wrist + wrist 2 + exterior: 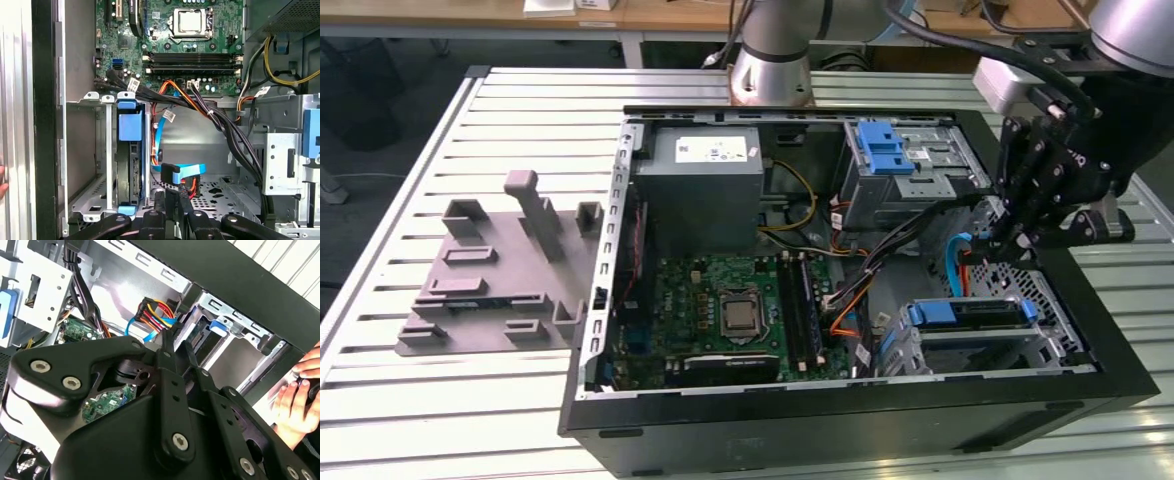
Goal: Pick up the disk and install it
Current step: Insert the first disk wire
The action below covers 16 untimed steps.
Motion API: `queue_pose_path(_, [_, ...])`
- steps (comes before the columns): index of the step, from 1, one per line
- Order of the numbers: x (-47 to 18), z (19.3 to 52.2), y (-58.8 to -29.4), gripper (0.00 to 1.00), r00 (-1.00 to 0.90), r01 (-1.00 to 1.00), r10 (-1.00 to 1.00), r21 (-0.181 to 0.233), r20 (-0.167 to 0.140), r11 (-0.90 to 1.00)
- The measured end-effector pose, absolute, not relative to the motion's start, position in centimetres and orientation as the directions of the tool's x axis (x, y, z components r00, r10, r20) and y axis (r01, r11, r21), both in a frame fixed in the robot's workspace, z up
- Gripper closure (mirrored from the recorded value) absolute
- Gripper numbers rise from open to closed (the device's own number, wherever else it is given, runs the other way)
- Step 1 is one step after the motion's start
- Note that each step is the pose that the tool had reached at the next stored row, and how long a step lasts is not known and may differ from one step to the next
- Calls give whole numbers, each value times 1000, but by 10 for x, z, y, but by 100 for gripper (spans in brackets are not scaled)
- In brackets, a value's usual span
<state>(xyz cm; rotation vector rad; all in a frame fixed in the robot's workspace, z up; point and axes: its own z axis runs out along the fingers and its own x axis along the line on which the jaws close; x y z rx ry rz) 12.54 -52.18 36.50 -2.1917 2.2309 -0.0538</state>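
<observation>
- The end effector hangs at about the height of the computer case's open top, well above the perforated floor near the drive bays; in the first wrist view its fingertips sit close together beside a blue data-cable connector, and I judge them drawn nearly shut with nothing of the task between them, though the connector lies just at their tips.
- The disk is already seated edge-on in the silver drive cage, just beside the end effector, with its blue carrier bracket facing out; it sits there because the cage rails hold it in its slot.
- The loose blue cable and a bundle of orange and black wires run across the space between the end effector and the motherboard, and they crowd any approach to the disk's connector side.
- Farther from the end effector stand the grey power supply and the optical drive cage with its blue latch.
- Well apart from the end effector, on the slatted desk outside the case, lies a grey fixture plate.
- A person's hand rests near the case's outer wall in the second wrist view.
</observation>
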Motion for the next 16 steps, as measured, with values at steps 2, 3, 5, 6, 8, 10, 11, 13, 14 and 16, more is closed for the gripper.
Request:
queue_pose_path(2, [125, 365, -519, 75, -18, -999, -999, -35, 37, 17])
queue_pose_path(3, [125, 364, -517, 75, -18, -999, -998, -36, 53, 16])
queue_pose_path(5, [125, 363, -515, 75, -18, -999, -997, -37, 79, 15])
queue_pose_path(6, [125, 362, -514, 75, -18, -999, -996, -37, 87, 15])
queue_pose_path(8, [125, 360, -512, 75, -18, -999, -996, -37, 88, 15])
queue_pose_path(10, [125, 359, -511, 75, -18, -999, -996, -37, 88, 15])
queue_pose_path(11, [125, 359, -511, 75, -18, -999, -996, -37, 88, 15])
queue_pose_path(13, [125, 360, -511, 75, -18, -999, -996, -37, 89, 15])
queue_pose_path(14, [124, 361, -511, 75, -18, -999, -996, -37, 89, 15])
queue_pose_path(16, [124, 364, -510, 75, -18, -999, -996, -37, 89, 15])
